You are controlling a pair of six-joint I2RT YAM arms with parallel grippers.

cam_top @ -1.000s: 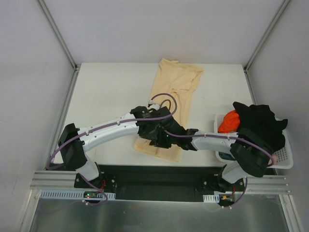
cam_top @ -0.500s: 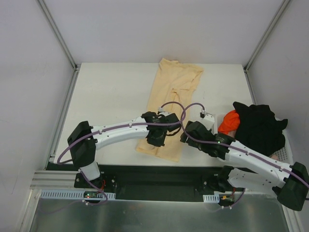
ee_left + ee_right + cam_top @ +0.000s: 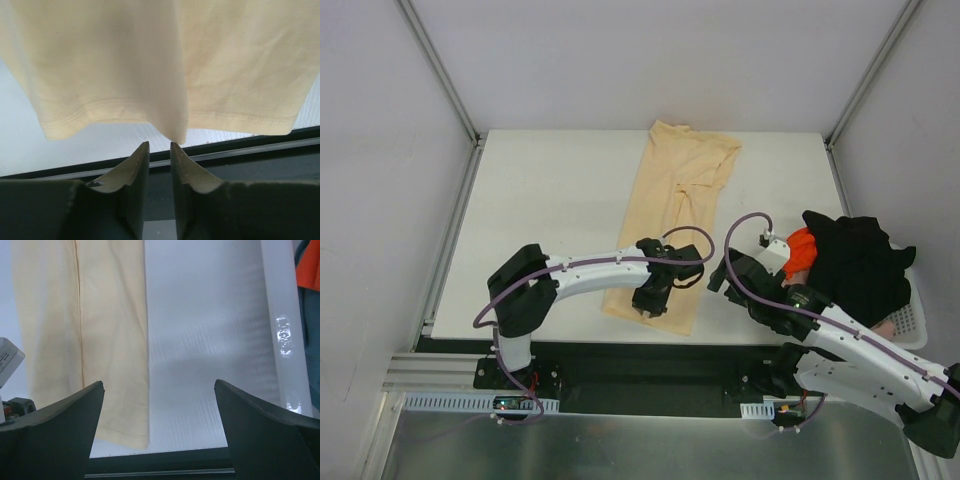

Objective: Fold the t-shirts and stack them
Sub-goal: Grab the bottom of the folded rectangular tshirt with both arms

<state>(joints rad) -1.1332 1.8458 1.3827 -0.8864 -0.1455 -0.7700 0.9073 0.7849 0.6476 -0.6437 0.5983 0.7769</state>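
Note:
A long pale peach t-shirt [image 3: 685, 175] lies folded lengthwise down the middle of the table, its hem near the front edge. My left gripper [image 3: 648, 305] hovers over that hem. In the left wrist view the left gripper [image 3: 160, 145] stands open by a narrow gap with nothing in it, and a drooping point of the hem [image 3: 177, 135] sits just past the fingertips. My right gripper [image 3: 717, 272] is to the right of the shirt. The right wrist view shows the right gripper [image 3: 159, 385] wide open over bare table, with the shirt's right edge [image 3: 125, 340] beside it. A black t-shirt [image 3: 860, 265] and an orange t-shirt [image 3: 800, 250] are heaped in the basket.
The white lattice basket [image 3: 910, 325] stands at the table's right front corner, its rim [image 3: 277, 330] close to my right gripper. A pinkish cloth [image 3: 886, 325] peeks out under the black shirt. The table's dark front rail [image 3: 250, 150] runs just below the hem.
Both grippers were together on the shirt's near end. The left one has let go and opened slightly; the right one has swung off to the right and opened wide. The shirt lies flat.

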